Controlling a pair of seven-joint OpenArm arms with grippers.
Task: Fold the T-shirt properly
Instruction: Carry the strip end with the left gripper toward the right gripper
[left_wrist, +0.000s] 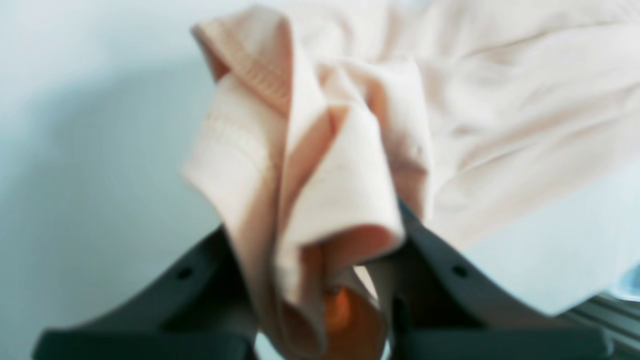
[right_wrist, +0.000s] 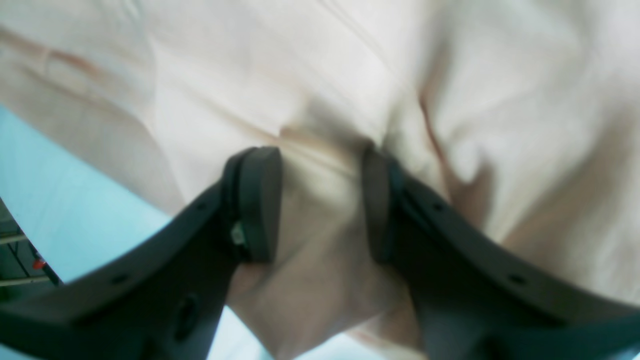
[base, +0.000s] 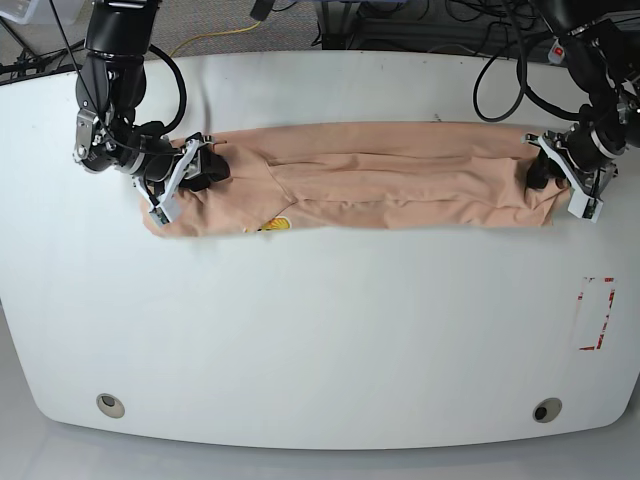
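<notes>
Right claw (base: 195, 165): at the left end of the shirt in the base view, jaws pinched on a fold of its cloth.
Shirt (base: 400, 185): stretched in a long band across the white table (base: 320, 330) between both claws; yellow label (base: 279, 224) on its near edge, close to the right claw.
Left claw (base: 545, 170): at the shirt's right end, clamped on a bunched hem.

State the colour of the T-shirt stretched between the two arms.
Plain peach-pink T-shirt; clearest in the base view.
</notes>
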